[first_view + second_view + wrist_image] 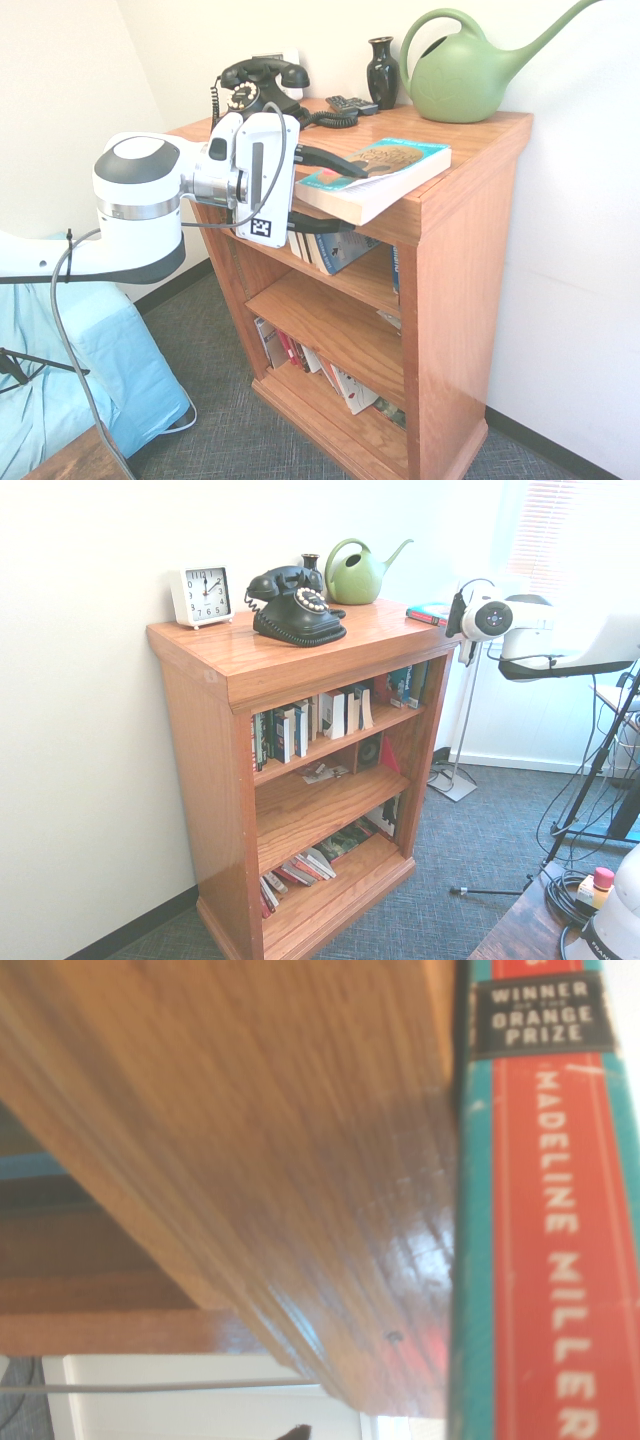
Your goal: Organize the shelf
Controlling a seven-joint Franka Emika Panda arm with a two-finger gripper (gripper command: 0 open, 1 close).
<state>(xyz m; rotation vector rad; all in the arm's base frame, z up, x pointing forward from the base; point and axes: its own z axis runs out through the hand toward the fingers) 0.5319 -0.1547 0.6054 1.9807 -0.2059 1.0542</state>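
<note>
Arm: came in from the left of the first exterior view, white, wrist about level with the top board.
Gripper (335, 193): stood wide open, one black finger above a book and one beneath it, neither seen pressing on it; nothing held.
Book (378, 173): lay flat on the top board with its near end jutting past the front edge; teal cover with a brown picture, white page block facing out; in the wrist view the spine (545, 1260) read red and teal, lettered "WINNER OF THE ORANGE PRIZE" and "MADELINE MILLER".
Telephone (262, 88): black rotary set, stood at the back of the top board, coiled cord trailing toward the remote.
Remote (352, 104): dark, lay just beside the phone cord, near the vase.
Vase (382, 72): small, black, upright by the wall.
Watering can (462, 75): green, stood at the back corner, long spout pointing up and away.
Shelf (465, 270): orange-brown oak, stood against the white wall on grey carpet; three tiers, books upright on the upper tier, a few leaning or lying on the lower two.
Clock (202, 594): white, square, seen only in the second exterior view, at the far end of the top board from the gripper.
</note>
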